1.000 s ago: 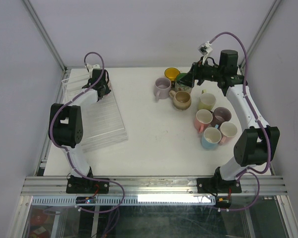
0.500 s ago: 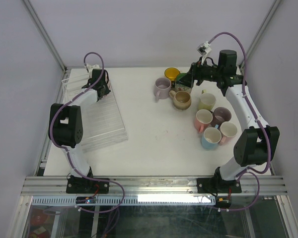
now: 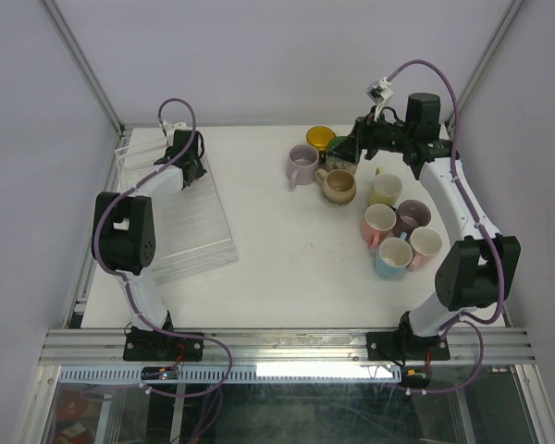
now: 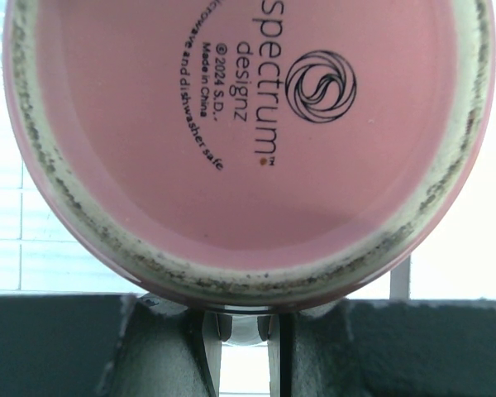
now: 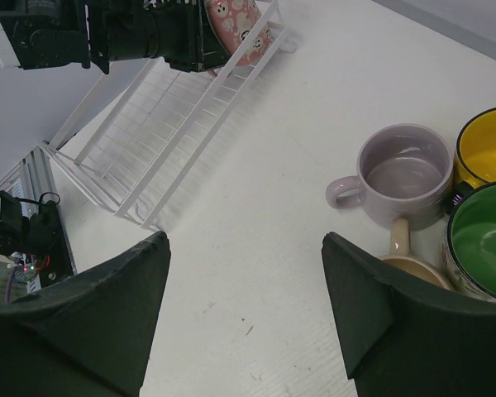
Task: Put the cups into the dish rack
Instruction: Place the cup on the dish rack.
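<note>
The left gripper (image 3: 191, 170) is hanging over the far end of the dish rack (image 3: 190, 227), which is lying along the left side of the white table (image 3: 287, 268). From overhead, the wrist is hiding whatever sits at its tip. The left wrist view is supplying that: the base of a pink mug (image 4: 248, 132), printed "spectrum designz", is facing the camera and filling nearly the whole frame. The dark fingers (image 4: 161, 347) are sitting just below it, drawn close with only a narrow slit between them. Their contact with the mug is hidden, so whether they are pinching it cannot be told. The right wrist view is catching the same mug from across the table. It is tilted among the rack's far wires and patterned with small faces, with the left gripper right against it. The right gripper (image 5: 244, 240) is hovering above a group of mugs, its jaws standing wide apart with nothing between them. Just below it are the lilac mug (image 5: 403, 169), yellow mug (image 5: 488, 149), green mug (image 5: 484, 248) and beige mug (image 5: 409, 265). Only the overhead view is showing the other cluster nearer the right arm: a pale yellow-green mug (image 3: 386, 189), a second pink mug (image 3: 379, 222), a mauve mug (image 3: 413, 215), a light blue mug (image 3: 393, 254) and a cream mug (image 3: 425, 242).
</note>
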Available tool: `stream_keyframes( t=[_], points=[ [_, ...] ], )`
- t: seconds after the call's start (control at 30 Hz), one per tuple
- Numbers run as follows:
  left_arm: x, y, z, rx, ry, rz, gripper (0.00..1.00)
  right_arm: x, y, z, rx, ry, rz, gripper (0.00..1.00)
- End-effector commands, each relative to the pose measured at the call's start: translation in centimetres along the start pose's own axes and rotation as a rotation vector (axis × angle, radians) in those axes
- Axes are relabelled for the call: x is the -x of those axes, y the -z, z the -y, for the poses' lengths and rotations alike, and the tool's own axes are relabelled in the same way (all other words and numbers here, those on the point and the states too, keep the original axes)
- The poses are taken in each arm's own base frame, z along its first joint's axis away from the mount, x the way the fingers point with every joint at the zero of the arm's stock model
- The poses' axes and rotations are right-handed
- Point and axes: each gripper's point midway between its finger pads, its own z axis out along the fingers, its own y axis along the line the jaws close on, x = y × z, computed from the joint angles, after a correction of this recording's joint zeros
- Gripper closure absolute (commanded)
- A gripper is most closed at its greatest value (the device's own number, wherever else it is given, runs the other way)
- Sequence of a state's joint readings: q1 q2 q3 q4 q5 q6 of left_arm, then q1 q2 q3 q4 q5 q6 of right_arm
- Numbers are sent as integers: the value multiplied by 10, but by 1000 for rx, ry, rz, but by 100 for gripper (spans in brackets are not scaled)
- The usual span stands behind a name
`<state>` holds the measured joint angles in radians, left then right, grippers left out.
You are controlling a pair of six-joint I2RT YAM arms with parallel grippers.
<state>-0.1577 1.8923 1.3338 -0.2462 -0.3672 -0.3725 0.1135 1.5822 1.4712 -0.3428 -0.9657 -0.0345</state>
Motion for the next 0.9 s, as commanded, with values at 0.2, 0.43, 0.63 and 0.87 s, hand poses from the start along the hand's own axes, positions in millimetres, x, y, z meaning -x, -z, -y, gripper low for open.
stream_keyframes(
  t=[0.2,0.43,0.63,0.87],
  points=[
    [58,8,27,-67,54,156,83,22,3,-9,3,69,42,24],
    [60,15,36,-114,90,139,62,21,3,-9,0,71,40,23],
    [62,26,35,-128,121,137,53,21,3,-9,1,72,40,23],
    [65,44,27,-115,121,150,48,21,4,-11,2,74,41,23]
  ],
)
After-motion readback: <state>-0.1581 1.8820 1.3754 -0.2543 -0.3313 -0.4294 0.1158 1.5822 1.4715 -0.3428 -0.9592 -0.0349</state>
